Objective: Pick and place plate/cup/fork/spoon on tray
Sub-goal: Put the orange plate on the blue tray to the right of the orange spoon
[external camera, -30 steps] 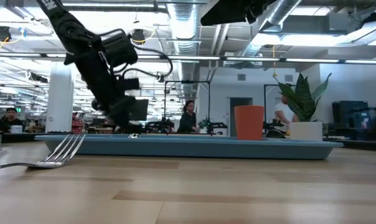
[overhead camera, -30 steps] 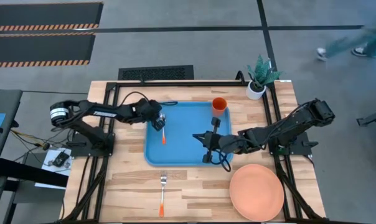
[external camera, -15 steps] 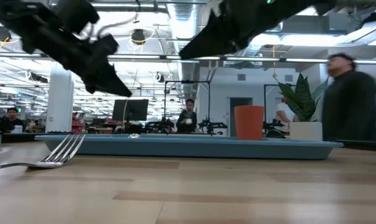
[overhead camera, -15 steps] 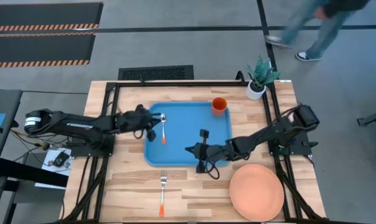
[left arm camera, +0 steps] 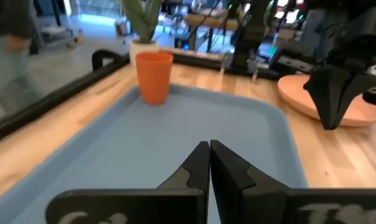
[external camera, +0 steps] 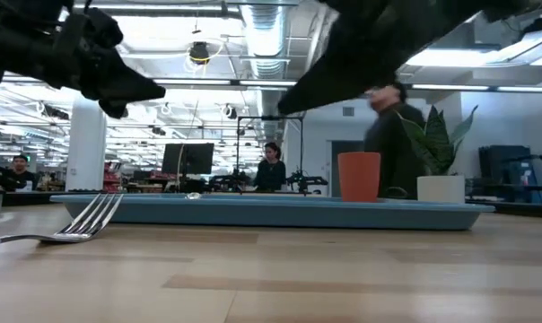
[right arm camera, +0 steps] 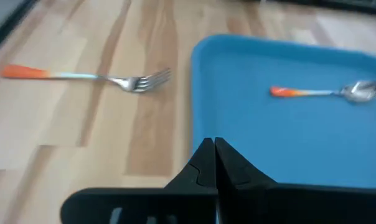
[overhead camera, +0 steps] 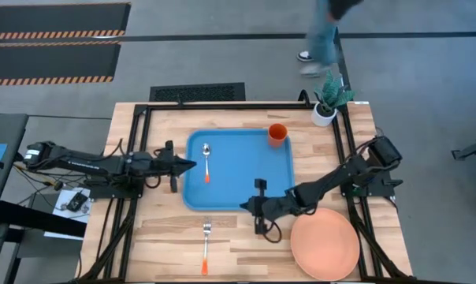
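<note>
Spoon (overhead camera: 206,162) and cup (overhead camera: 277,134) already in the tray (overhead camera: 238,189); fork (overhead camera: 206,246) and plate (overhead camera: 325,244) still out on the counter (overhead camera: 159,237). Plate step apparently in hand. Right gripper (overhead camera: 257,208) clenched, empty, over the tray's near edge beside the plate. Left gripper (overhead camera: 192,163) clenched, empty, at the tray's left rim. Next: opening on the way to the plate.

The table (overhead camera: 143,229) is pale, matt wood with visible grain, the tray (overhead camera: 238,193) smooth blue plastic, the spoon (overhead camera: 206,152) and fork (overhead camera: 206,230) bright metal with orange handles, the plate (overhead camera: 325,244) matt salmon-orange.
</note>
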`<state>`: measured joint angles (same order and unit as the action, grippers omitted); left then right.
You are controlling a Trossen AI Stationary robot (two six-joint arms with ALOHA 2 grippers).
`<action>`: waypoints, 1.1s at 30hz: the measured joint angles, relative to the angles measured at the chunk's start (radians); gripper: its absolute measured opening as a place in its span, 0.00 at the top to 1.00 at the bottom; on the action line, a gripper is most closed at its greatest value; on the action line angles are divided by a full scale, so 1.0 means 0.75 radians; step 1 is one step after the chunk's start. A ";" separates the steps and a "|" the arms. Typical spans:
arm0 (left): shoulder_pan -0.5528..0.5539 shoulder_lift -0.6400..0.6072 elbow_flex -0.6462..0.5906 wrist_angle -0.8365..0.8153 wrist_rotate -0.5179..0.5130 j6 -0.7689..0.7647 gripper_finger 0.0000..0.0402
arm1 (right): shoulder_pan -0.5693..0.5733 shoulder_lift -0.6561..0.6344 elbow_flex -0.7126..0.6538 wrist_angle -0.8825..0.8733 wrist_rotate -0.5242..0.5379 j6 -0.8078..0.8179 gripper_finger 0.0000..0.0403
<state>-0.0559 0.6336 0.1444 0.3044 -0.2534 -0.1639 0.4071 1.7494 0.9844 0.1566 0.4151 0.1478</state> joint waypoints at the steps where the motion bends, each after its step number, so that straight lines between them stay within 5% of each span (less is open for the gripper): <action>1: -0.006 -0.019 -0.004 0.002 -0.005 0.014 1.00 | 0.018 -0.014 0.001 -0.032 0.001 0.038 0.99; 13: -0.026 -0.067 -0.007 -0.037 -0.006 0.043 1.00 | 0.288 -0.102 0.021 -0.739 0.002 0.772 0.99; 23: -0.026 -0.067 -0.007 -0.037 -0.006 0.042 1.00 | 0.525 -0.102 0.180 -1.108 -0.117 1.346 0.98; 33: -0.026 -0.067 -0.007 -0.041 -0.006 0.048 1.00 | 0.620 -0.026 0.264 -1.143 -0.202 1.613 0.74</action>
<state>-0.0757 0.5835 0.1394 0.2734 -0.2581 -0.1280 0.8717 1.7301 1.1827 -0.7006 0.2638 1.3573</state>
